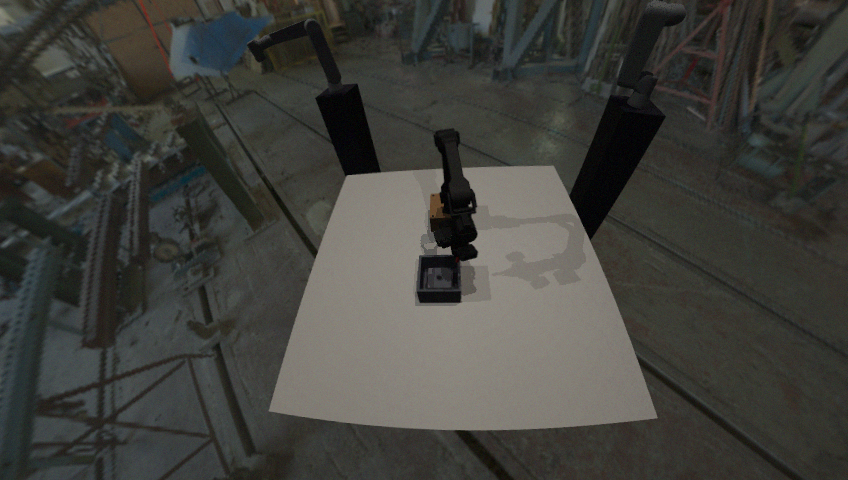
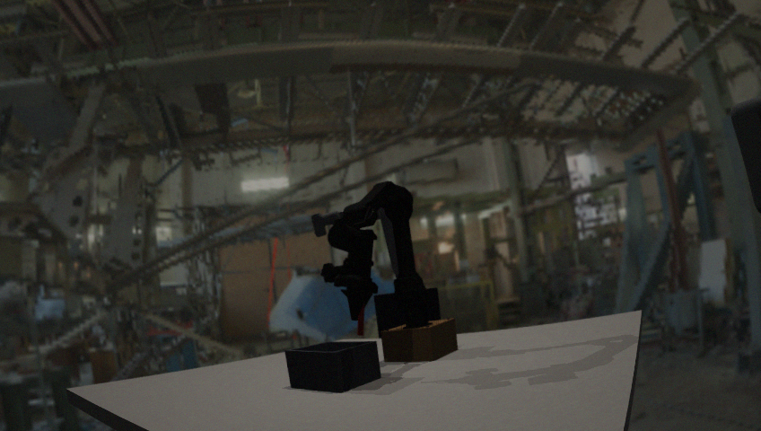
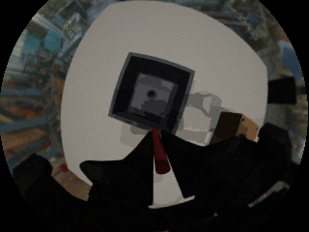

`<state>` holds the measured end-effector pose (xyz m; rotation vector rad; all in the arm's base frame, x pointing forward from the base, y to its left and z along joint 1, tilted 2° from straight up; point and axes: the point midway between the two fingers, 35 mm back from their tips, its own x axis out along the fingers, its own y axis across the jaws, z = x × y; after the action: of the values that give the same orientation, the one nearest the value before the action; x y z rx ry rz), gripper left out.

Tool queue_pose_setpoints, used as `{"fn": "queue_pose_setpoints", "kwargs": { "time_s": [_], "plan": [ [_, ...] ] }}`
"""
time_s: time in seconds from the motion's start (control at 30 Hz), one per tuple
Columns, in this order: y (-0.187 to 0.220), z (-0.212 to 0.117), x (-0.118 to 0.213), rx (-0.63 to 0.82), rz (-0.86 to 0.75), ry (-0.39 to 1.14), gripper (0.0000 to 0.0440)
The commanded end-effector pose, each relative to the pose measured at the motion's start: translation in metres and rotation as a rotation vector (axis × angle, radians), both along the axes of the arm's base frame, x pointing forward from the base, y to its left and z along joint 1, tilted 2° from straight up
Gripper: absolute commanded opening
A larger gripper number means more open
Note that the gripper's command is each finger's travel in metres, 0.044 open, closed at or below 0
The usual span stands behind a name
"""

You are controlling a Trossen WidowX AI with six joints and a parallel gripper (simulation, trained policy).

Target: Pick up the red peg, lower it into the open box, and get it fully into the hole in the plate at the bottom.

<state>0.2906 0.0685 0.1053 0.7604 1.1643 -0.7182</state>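
Observation:
My gripper (image 1: pixel 458 258) (image 2: pixel 357 318) (image 3: pixel 155 133) is shut on the red peg (image 1: pixel 457 260) (image 2: pixel 361 324) (image 3: pixel 161 159). The peg is off the table and hangs close to upright below the fingers in the exterior view; its far end lies between the dark fingers in the wrist view. The open dark box (image 1: pixel 439 296) (image 2: pixel 318 371) (image 3: pixel 126 84) stands on the table. The gripper is beside and above the box's arm-side edge, not over its middle. The grey plate (image 1: pixel 432 281) (image 3: pixel 140 91) in the box bottom shows an empty round hole (image 1: pixel 439 277) (image 3: pixel 152 94).
A brown block (image 1: pixel 436 205) (image 2: pixel 419 344) (image 3: pixel 228 128) stands by the arm's base, behind the box. The pale table (image 1: pixel 380 356) (image 2: pixel 480 384) (image 3: pixel 92 97) carries the arm's shadows. Two black pedestals (image 1: pixel 349 130) (image 1: pixel 618 154) with other arms stand beyond the table.

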Motion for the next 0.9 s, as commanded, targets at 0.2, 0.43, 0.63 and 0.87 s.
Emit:
{"fn": "queue_pose_setpoints", "kwargs": {
  "time_s": [0.2, 0.43, 0.63, 0.87],
  "plan": [
    [-0.028, -0.005, 0.024, 0.007, -0.052, 0.001, 0.0000],
    [-0.048, -0.014, 0.038, 0.019, -0.090, 0.011, 0.0005],
    [-0.059, -0.027, 0.046, 0.034, -0.111, 0.036, 0.0007],
    [-0.066, -0.052, 0.052, 0.041, -0.112, 0.079, 0.0040]
  ]
}}
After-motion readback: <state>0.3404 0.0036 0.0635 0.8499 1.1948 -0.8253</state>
